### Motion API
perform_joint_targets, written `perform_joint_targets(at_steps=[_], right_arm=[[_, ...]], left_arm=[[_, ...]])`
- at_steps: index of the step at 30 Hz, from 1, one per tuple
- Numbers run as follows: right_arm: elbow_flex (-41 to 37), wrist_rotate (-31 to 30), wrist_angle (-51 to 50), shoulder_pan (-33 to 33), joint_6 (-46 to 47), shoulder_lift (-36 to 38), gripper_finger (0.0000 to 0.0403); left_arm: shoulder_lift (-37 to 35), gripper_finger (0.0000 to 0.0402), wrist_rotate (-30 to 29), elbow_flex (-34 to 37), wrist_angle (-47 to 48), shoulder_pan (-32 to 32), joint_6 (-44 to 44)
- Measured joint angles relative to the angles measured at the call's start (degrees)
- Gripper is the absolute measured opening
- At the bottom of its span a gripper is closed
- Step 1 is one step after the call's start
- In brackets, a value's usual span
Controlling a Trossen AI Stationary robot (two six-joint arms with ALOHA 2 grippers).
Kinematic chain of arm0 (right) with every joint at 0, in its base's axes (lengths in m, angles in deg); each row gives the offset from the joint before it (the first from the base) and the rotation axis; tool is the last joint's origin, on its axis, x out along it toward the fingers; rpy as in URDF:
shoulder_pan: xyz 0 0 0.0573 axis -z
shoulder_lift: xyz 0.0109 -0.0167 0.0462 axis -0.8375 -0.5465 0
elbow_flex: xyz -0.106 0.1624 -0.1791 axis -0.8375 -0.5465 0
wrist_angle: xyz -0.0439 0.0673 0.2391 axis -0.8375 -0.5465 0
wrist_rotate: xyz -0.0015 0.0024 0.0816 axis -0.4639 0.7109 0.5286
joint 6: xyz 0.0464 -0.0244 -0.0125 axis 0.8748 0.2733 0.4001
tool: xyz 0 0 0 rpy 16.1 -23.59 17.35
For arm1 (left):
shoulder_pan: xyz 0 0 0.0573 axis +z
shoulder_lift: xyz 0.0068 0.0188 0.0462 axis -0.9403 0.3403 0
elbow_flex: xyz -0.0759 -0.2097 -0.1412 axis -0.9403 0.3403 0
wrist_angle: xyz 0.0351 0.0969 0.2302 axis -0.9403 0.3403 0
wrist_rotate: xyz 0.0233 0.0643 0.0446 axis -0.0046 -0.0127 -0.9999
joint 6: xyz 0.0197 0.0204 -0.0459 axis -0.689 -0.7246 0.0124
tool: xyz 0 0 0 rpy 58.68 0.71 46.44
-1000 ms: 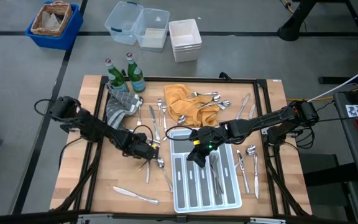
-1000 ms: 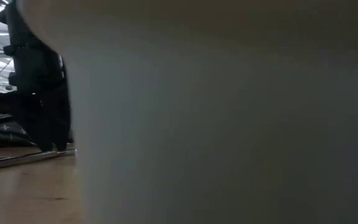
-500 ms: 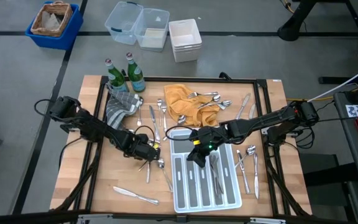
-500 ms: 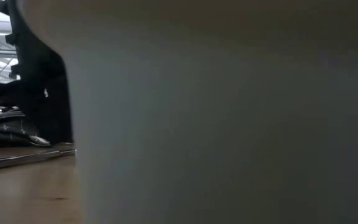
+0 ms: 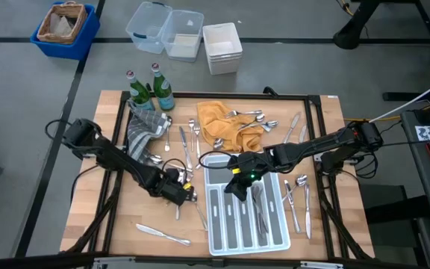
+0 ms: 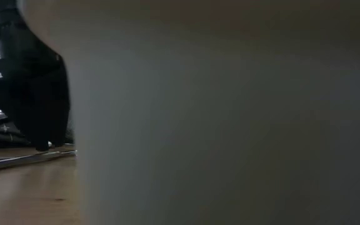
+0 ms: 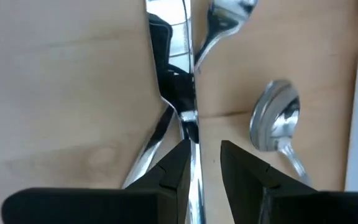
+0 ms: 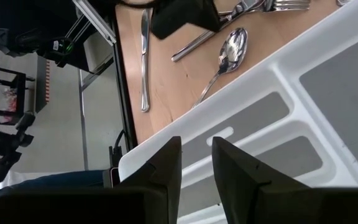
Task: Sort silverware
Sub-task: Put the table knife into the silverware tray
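Looking down from above, the wooden table point(image 5: 118, 224) holds the big white tray point(image 5: 222, 232) with long slots, and a few pieces of silverware point(image 5: 258, 205) already lie in one slot. More silverware is spread all over: a bunch on the yellow cloth point(image 5: 219, 123), some beside the tray on the right, a knife point(image 5: 161, 235) near the front edge, and a little pile just left of the tray. The left claw point(image 5: 184, 194) is down at that little pile. In its own wrist view its two fingers point(image 7: 174, 168) stand a small way apart with a thin shiny handle point(image 7: 191, 146) running between them, and I cannot tell if they pinch it yet. A spoon point(image 7: 277, 121) lies just beside it on the wood. The right claw point(image 5: 234, 183) hangs over the tray's back end, a little open and holding nothing. These pieces look hard, stiff and smooth, so they will likely slip and will not bend. Each is thin and lies flat, so the best place to grab is probably the middle of the handle, from above, one piece at a time.
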Motion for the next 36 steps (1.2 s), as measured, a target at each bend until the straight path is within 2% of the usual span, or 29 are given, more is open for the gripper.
perform_joint_targets(at_steps=[12,21,29,36], right_arm=[[0.0,-0.5,0.0,0.0,0.0,0.0,0.0092],[0.0,-0.5,0.0,0.0,0.0,0.0,0.0092],[0.0,-0.5,0.0,0.0,-1.4,0.0,0.0092],[0.0,-0.1,-0.1,0.0,-1.4,0.0,0.0092]], left_arm=[[1.6,0.0076,-0.6,-2.4,9.1,0.5,-0.5],[1.3,0.0076,-0.6,-2.4,10.7,0.5,-1.0],[1.4,0.0076,-0.9,-5.5,18.0,0.5,-1.1],[1.6,0.0076,-1.3,-5.6,18.0,0.5,-1.1]])
